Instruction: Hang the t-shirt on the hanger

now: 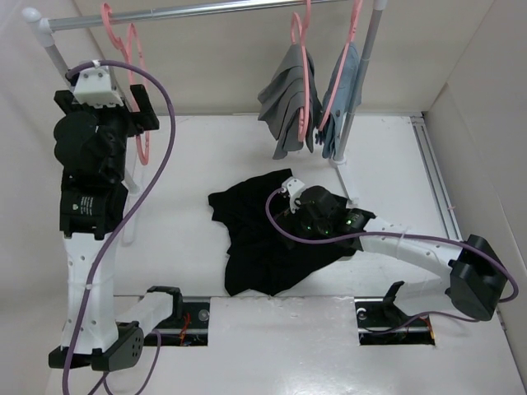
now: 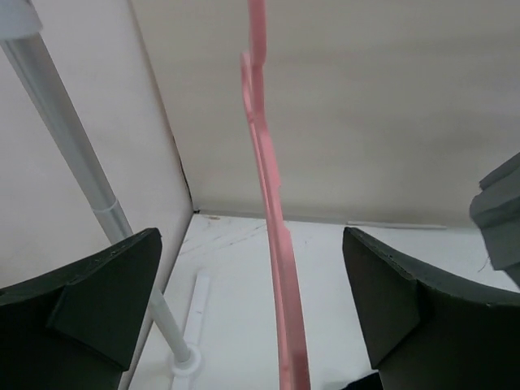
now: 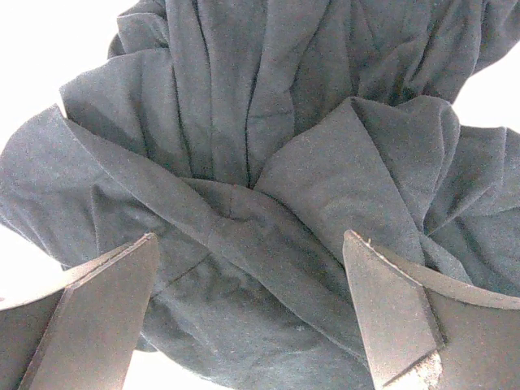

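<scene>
The black t-shirt (image 1: 255,247) lies crumpled on the white table, in the middle. My right gripper (image 1: 288,220) hovers low over its upper right part. In the right wrist view the gripper (image 3: 252,317) is open, and folds of the t-shirt (image 3: 244,162) fill the space between and beyond the fingers. The pink hanger (image 1: 142,132) hangs from the rail at the back left. My left gripper (image 1: 115,111) is raised to it. In the left wrist view the gripper (image 2: 252,325) is open, and the hanger (image 2: 272,227) runs edge-on between the fingers without touching either.
A metal rail (image 1: 206,10) spans the back. Two more pink hangers on it carry a grey garment (image 1: 288,99) and a blue-grey garment (image 1: 342,90). The rail's white posts stand at the left (image 2: 73,162) and right (image 1: 362,74). Walls close in on the left, back and right.
</scene>
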`<action>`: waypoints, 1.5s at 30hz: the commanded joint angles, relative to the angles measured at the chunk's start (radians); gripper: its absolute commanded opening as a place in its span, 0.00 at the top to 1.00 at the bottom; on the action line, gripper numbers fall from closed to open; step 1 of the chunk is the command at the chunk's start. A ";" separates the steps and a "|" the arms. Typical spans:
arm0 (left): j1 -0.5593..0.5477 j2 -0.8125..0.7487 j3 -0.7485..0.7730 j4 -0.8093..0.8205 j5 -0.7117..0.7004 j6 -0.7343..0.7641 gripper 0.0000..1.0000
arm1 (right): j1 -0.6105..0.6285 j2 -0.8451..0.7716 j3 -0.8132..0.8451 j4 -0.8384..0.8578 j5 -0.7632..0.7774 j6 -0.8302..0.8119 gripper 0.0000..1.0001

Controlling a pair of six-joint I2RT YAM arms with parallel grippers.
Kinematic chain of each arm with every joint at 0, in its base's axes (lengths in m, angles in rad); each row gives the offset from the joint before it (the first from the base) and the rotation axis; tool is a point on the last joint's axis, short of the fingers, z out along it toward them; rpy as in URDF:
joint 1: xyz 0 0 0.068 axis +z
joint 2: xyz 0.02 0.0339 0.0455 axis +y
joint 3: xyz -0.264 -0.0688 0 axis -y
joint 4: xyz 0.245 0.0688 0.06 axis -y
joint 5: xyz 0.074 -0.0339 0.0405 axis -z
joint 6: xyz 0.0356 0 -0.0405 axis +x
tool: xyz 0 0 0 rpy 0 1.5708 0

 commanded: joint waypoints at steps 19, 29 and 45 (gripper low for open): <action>-0.003 -0.030 -0.082 0.047 0.104 0.034 1.00 | -0.002 -0.104 -0.018 0.052 0.031 -0.012 0.00; -0.003 -0.195 -0.136 0.220 0.366 0.084 1.00 | -0.002 -0.145 -0.029 0.033 0.072 -0.021 0.00; -0.003 -0.538 -0.579 -0.094 0.398 0.181 1.00 | -0.002 -0.205 -0.029 -0.010 0.146 0.089 0.00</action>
